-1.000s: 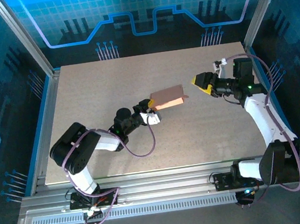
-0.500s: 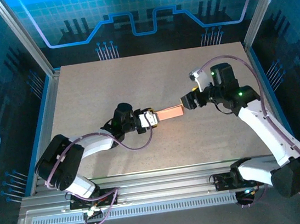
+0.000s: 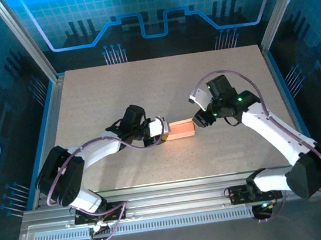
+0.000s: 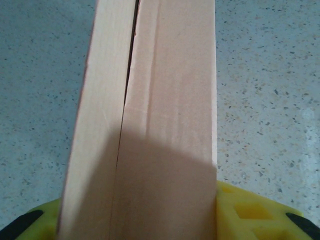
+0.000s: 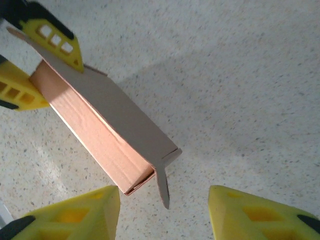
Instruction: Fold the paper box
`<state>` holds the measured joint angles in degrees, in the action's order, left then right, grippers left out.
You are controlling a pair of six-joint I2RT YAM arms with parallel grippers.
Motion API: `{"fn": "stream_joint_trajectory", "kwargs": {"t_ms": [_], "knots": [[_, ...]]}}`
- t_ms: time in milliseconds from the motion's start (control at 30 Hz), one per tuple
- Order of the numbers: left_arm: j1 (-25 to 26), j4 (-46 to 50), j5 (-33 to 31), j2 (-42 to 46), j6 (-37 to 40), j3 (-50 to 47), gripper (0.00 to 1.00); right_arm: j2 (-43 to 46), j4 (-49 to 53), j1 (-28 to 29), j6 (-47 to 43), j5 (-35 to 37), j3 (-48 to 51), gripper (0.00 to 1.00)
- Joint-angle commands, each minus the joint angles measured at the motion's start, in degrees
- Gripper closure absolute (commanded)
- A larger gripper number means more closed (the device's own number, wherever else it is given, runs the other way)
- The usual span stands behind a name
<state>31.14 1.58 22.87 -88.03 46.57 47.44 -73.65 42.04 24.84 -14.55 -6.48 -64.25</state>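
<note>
Under the paper box (image 3: 181,129) the worktop (image 3: 103,86) reaches far to every side, so the box is about over its middle. It does not rest on the worktop but is held above it.

The left arm (image 3: 94,153) reaches to one end of the box and the right arm (image 3: 275,134) to the other end. The box is a long, flat sleeve, salmon-orange, and its long sides are already folded up.

The left gripper (image 3: 163,128) is at the box's left end. Its yellow fingers (image 5: 55,42) are clamped on the cardboard, one on each flat face. The right gripper (image 3: 198,121) is just beside the opposite end. Its fingers (image 5: 75,215) stand apart, one on each side of this end, and they do not pinch the box. One of them is very near to the box's corner.

At this end a small flap (image 5: 162,185) sticks out and the box's mouth is not closed. I judge that the step in hand is the closing of this end.

The next move probably calls for the right fingers to press the flap over into the mouth while the left fingers hold the box firm. The cardboard looks thin, so a gentle push along the crease should be better than a hard squeeze.
</note>
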Motion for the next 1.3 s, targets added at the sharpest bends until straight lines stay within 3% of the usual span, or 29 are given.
{"fn": "stream_joint_trajectory", "kwargs": {"t_ms": [0,67,233,500,633,700,800,967,1133,1267], "knots": [[-0.7,6.9,3.1,-1.7,-0.8,3.4,0.64,-2.0,3.2,1.5,-1.7,0.6,-1.9,0.51],[-0.9,8.3,4.0,-2.4,-0.6,4.0,0.64,-3.2,2.8,1.8,-1.2,0.9,-2.0,0.51],[-0.9,9.8,4.9,-3.6,0.0,4.8,0.64,-6.0,2.3,1.9,-0.4,0.9,-2.8,0.66],[-0.9,15.0,5.5,-5.2,0.0,7.6,0.65,-9.5,2.5,1.8,-0.7,1.4,-3.8,0.7],[-1.0,16.1,5.4,-5.7,0.0,8.5,0.65,-10.0,3.3,1.8,-1.0,1.7,-4.1,0.86],[-1.0,16.2,5.3,-5.8,0.0,8.5,0.65,-10.1,4.5,1.7,-1.4,1.2,-4.3,0.84],[-1.0,16.8,5.4,-6.1,-0.2,8.9,0.65,-10.4,6.1,1.7,-1.3,1.8,-4.3,0.72],[-1.0,17.3,4.7,-6.4,-0.7,9.5,0.66,-10.7,7.3,1.7,-0.7,2.3,-4.5,0.85],[-0.9,18.3,3.4,-6.8,-0.1,9.8,0.66,-10.8,8.3,1.7,-0.9,2.7,-4.5,0.79],[-0.9,18.4,3.0,-7.0,-0.1,9.9,0.66,-10.8,8.8,1.7,-0.8,2.8,-4.5,0.83]]}}
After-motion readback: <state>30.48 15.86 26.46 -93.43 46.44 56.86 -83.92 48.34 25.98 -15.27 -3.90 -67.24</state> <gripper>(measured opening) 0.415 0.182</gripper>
